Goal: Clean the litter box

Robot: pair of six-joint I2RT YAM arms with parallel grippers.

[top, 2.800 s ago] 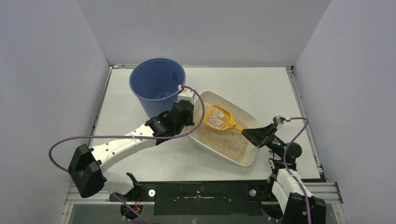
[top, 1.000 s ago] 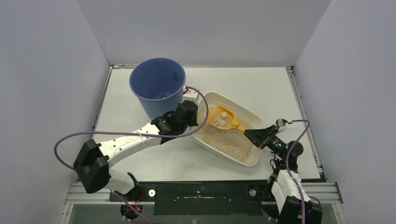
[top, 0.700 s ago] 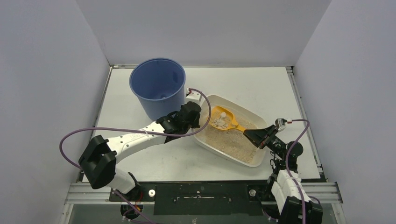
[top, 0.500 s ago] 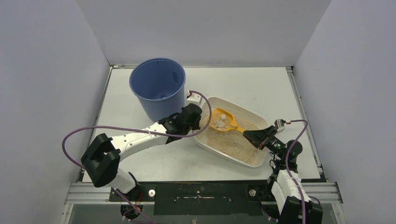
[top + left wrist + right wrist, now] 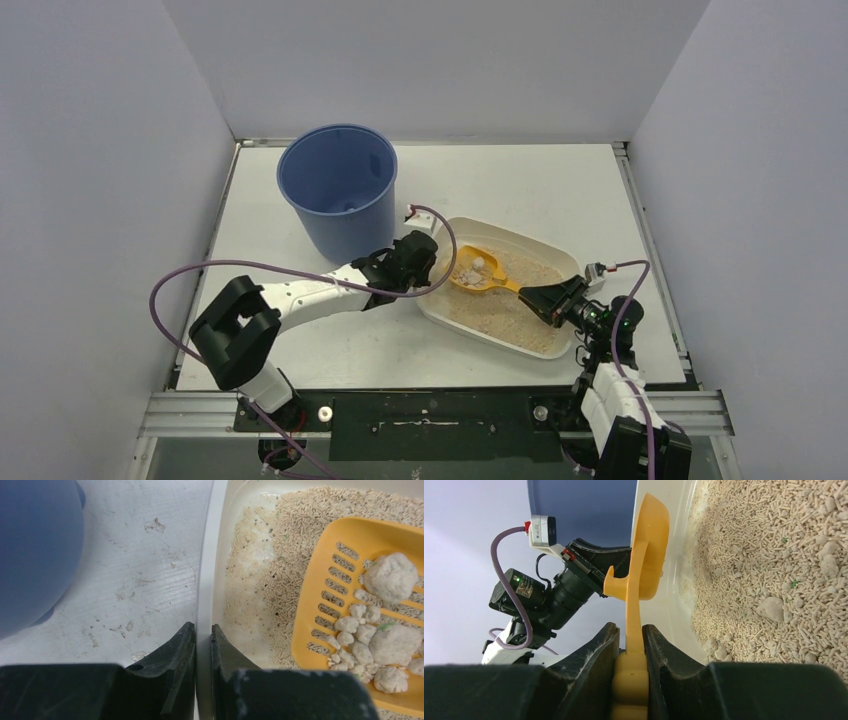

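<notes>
The white litter box, with tan granules inside, sits right of centre on the table. My left gripper is shut on its near-left rim, one finger outside and one inside. My right gripper is shut on the handle of the yellow slotted scoop. The scoop is held just above the litter and carries several white clumps. In the right wrist view the scoop stands edge-on over the box's left wall. The tall blue bucket stands left of the box.
More pale clumps lie in the litter. The bucket's wall is close to the left of my left gripper. My left arm's purple cable loops over the table. Grey walls enclose the table on three sides.
The litter box has come down at its left end with my left gripper on its rim. The scoop has come down and nearer with it, and holds fewer granules than before.
</notes>
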